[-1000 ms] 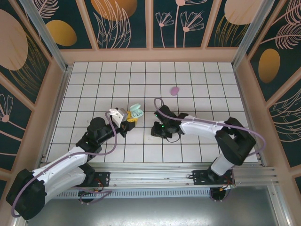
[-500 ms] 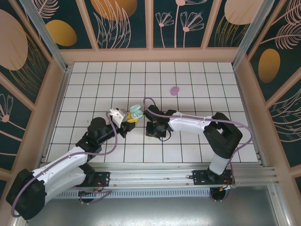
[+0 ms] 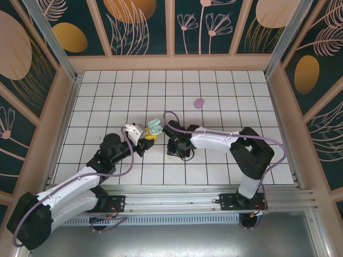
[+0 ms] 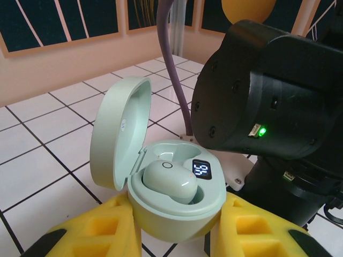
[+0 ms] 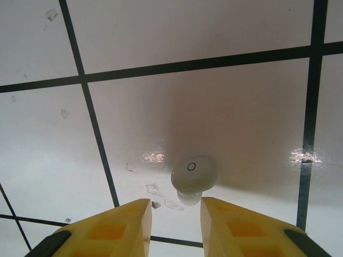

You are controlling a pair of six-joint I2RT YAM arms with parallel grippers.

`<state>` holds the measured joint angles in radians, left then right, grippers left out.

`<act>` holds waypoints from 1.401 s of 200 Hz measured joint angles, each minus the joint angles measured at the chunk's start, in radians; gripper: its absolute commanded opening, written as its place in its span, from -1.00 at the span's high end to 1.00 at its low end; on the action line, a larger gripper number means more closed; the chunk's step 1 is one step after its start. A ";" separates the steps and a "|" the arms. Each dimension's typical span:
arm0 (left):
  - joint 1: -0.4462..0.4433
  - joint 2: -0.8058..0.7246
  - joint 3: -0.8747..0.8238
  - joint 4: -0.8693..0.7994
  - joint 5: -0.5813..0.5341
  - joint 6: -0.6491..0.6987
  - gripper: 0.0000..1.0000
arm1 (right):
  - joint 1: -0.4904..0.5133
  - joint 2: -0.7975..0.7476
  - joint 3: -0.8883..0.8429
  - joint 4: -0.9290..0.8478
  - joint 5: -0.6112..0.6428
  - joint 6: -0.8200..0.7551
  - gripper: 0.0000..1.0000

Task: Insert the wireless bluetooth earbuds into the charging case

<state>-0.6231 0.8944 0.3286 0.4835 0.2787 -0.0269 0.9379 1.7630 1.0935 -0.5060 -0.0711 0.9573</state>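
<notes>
Crowding together mid-way across the tiled table (image 3: 241,85), bare tiles open toward the far wall (image 3: 171,61). Clenching the open mint charging case (image 4: 115,134) in left gripper (image 4: 174,235), glossy seated earbud (image 4: 170,181) beside lit display. Hovering right gripper (image 5: 174,219), jaws parted and empty, just short of mint loose earbud (image 5: 193,174) on tile.

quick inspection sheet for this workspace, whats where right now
surface: white tiled table, faint scuffs under right wrist
job's things: mint charging case open, lid up, display lit, one mint earbud seated; second mint earbud loose on a tile
clutter: pale purple item farther back, too small to identify
grippers: left gripper shut on the case; right gripper open, just short of loose earbud
cables: purple cable looped along each arm
surroundings: floral wall panels, metal rail at near edge
</notes>
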 measured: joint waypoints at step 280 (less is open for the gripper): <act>0.000 0.003 0.000 -0.035 0.000 0.000 0.95 | -0.031 0.027 0.101 -0.105 0.058 -0.080 0.63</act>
<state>-0.6231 0.8974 0.3290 0.4480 0.2790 -0.0265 0.9066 1.7897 1.1942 -0.6109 -0.0128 0.8768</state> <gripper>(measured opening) 0.276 0.190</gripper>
